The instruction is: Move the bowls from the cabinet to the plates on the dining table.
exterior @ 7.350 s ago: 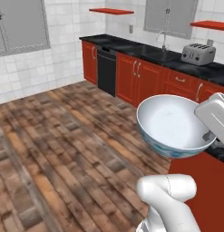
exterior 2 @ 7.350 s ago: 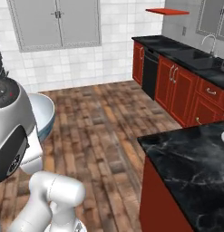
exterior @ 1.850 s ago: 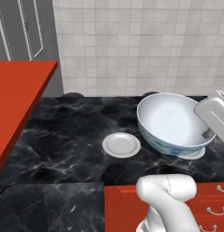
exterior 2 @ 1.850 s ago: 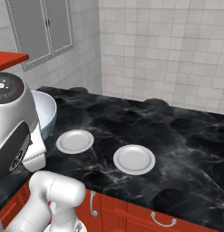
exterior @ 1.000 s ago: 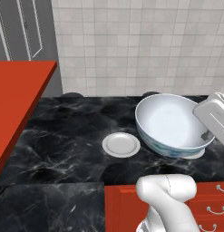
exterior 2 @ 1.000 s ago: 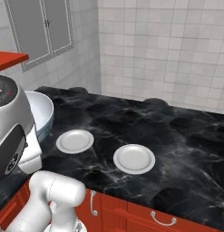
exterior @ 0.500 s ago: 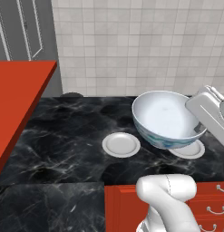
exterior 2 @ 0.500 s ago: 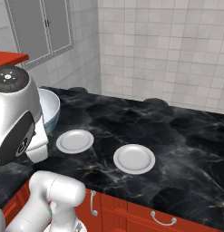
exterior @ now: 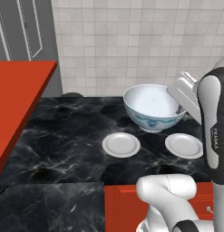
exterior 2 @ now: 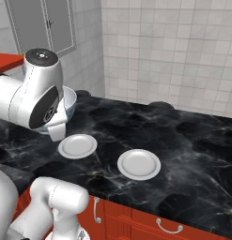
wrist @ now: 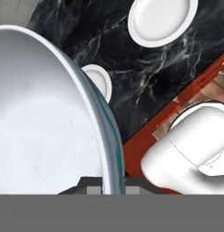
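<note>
Deep white bowl with blue-patterned outside is clamped by its rim in the two-finger gripper, held above the far side of the glossy black marble dining table; both small white round plates lie bare, so no bowl is delivered.

Two white plates lie on the black marble dining table.

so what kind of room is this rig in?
Most likely a kitchen, rendered. A glossy black marble counter with red drawer fronts runs below a tiled wall, two small white plates are laid out on it, and the gripper holds a white bowl above them.
</note>
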Controlling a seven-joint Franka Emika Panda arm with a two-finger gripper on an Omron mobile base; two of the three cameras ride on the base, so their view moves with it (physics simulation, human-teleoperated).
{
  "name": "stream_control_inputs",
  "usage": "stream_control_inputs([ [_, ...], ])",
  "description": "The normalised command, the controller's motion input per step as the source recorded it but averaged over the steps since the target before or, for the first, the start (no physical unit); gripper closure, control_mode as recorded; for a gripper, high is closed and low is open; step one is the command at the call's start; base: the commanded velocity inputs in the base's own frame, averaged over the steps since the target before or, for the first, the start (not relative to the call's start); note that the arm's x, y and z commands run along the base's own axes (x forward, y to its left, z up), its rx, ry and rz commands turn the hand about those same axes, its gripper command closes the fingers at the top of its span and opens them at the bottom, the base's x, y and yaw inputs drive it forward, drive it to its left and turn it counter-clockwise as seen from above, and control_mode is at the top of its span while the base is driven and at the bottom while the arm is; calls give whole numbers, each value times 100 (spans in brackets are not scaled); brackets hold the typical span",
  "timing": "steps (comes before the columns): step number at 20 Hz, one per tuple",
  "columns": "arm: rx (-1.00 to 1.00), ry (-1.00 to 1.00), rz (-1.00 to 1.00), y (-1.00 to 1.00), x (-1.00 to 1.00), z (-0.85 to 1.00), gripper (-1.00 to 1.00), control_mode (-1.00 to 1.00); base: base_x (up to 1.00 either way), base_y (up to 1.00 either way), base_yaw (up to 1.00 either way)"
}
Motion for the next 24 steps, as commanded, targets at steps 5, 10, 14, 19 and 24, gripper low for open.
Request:
stream_control_inputs([
  [5, 1, 0, 0, 0, 40, -24, 100, -100, 0, 0, 0],
  [10, 1, -1, 0, 0, 29, -55, 100, -100, 0, 0, 0],
  [14, 0, 0, 0, 0, 38, -82, 100, -100, 0, 0, 0],
  [19, 1, 0, 0, 0, 44, -83, 100, -100, 0, 0, 0],
  [24, 1, 0, 0, 0, 48, -63, 100, -100, 0, 0, 0],
])
